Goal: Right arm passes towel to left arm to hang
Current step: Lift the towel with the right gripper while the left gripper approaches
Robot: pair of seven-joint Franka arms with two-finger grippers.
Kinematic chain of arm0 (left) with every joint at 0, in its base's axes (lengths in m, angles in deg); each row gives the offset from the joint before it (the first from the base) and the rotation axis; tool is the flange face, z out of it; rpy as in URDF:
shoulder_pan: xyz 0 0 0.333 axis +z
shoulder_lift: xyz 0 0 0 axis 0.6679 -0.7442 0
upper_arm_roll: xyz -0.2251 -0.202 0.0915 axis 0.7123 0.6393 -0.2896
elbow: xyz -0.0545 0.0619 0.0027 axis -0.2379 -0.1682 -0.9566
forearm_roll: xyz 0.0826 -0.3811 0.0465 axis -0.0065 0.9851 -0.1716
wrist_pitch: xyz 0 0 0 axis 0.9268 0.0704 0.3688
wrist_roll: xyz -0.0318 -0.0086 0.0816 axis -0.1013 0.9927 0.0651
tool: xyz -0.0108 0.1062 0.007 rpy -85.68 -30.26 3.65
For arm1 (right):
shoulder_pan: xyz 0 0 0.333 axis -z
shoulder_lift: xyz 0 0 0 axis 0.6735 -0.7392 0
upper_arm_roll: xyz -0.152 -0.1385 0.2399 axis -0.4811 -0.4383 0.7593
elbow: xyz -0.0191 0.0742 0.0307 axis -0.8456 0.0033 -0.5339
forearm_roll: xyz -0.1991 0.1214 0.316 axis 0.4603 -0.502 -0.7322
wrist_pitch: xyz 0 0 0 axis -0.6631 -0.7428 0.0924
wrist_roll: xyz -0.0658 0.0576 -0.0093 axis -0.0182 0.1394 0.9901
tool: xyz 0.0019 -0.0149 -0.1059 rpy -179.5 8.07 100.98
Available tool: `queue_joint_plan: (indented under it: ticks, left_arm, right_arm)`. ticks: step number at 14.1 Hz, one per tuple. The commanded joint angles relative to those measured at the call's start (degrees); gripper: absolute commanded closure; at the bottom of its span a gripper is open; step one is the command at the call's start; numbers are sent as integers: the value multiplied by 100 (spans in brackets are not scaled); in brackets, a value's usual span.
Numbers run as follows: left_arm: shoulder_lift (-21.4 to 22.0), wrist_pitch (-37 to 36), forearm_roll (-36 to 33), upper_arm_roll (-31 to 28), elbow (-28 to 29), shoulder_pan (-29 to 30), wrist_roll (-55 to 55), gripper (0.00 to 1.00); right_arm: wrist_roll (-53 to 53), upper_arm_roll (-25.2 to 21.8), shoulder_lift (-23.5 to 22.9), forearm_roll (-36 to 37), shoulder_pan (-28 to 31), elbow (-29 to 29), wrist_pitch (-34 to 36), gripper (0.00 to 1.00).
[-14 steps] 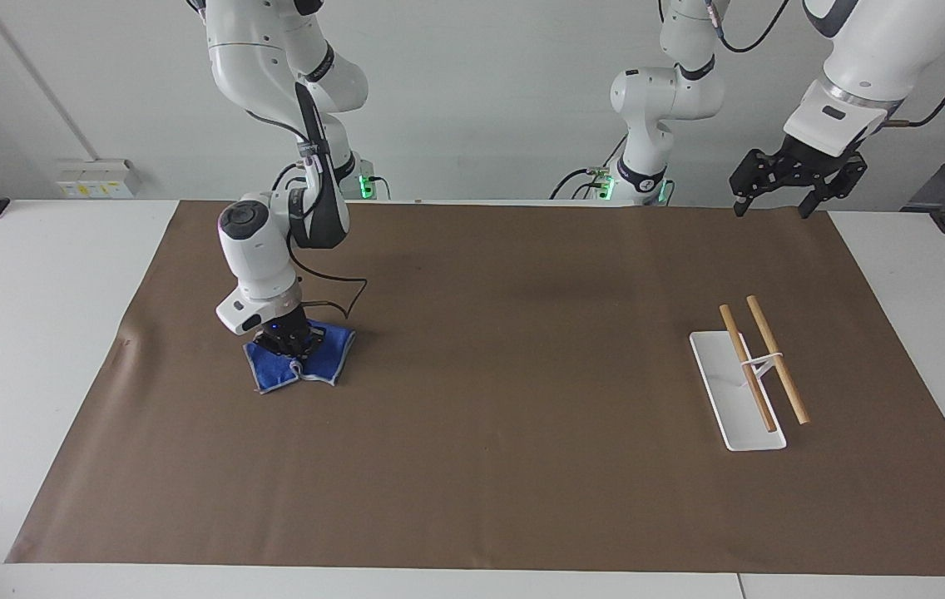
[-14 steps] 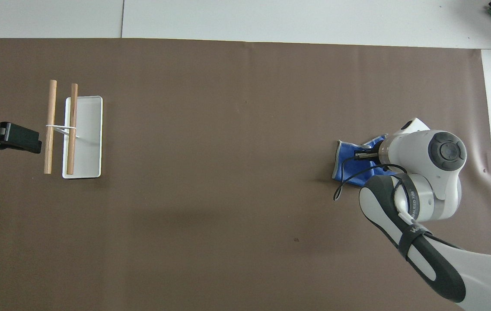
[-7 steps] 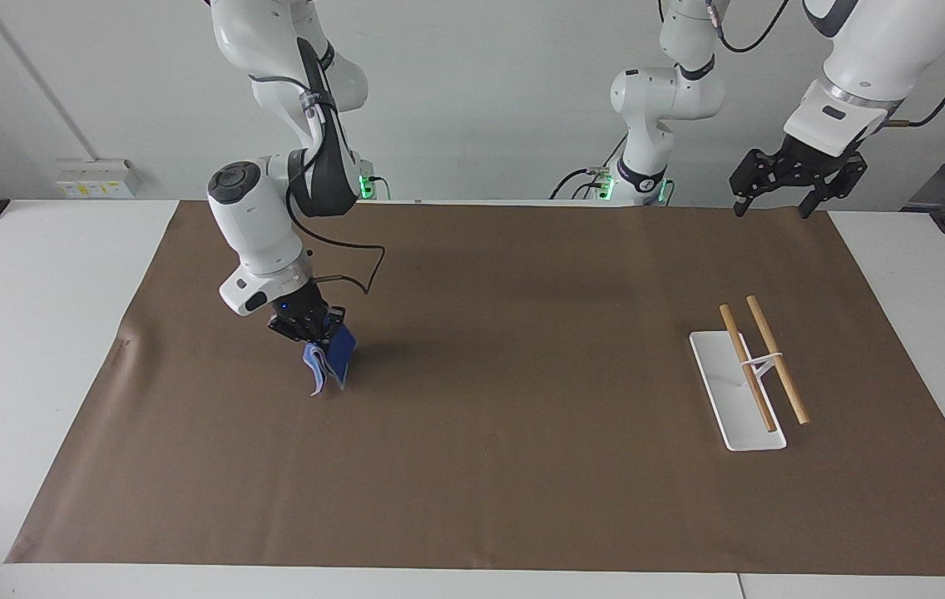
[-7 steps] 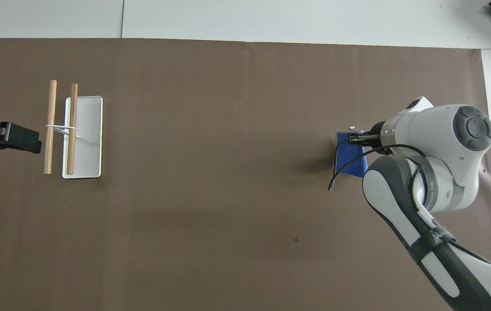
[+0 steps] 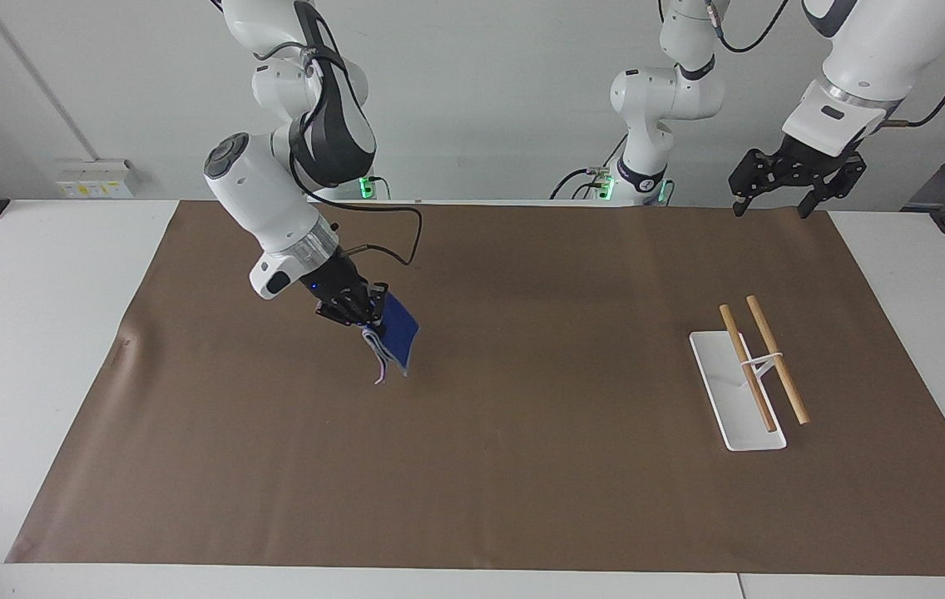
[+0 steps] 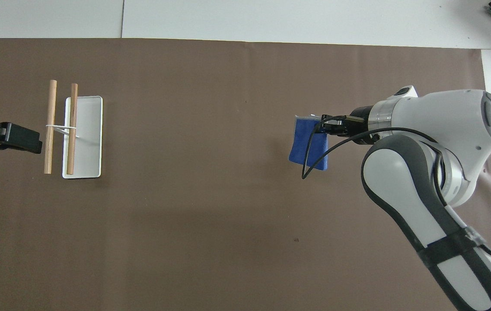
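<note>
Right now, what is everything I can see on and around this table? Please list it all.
towel: one, bright blue with a pale edge, hanging in the air from the right gripper over the brown sheet
rack: one, white base with two wooden rods, on the brown sheet toward the left arm's end of the table
brown sheet: one, brown, covering most of the table
table: one, white, under the sheet
wall sockets: one white block, on the wall by the right arm's end
right gripper: one, black, shut on the towel
left gripper: one, black, open, waiting in the air over the sheet's end by the rack
</note>
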Motion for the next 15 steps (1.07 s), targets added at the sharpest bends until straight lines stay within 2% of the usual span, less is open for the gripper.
queue_joint_plan:
  ticks: [1, 3, 4, 7, 9, 12, 15]
  left_arm:
    - [132, -18, 15, -3, 127, -20, -9, 0]
    - [141, 209, 41, 32, 232, -55, -96, 0]
    - [263, 489, 198, 33, 467, -82, -175, 0]
    - [676, 1473, 900, 85, 1477, -108, -858, 0]
    - [922, 2044, 1296, 173, 2023, -388, -1779, 0]
    - [1186, 3098, 2042, 182, 2718, -836, -3256, 0]
    - [1214, 3829, 2597, 182, 3009, -1118, -4383, 0]
  right_arm:
    - [76, 203, 19, -1252, 65, -86, 126, 100]
    - [58, 344, 63, -2157, 64, -60, 108, 100]
    - [58, 405, 80, -2571, 64, -59, 100, 100]
    - [58, 537, 80, -4038, -49, -51, 30, 100]
    - [58, 538, 54, -5153, -251, -24, -163, 100]
    - [41, 538, 1, -5562, -559, -33, -419, 100]
    - [-65, 538, -7, -5765, -682, -24, -445, 100]
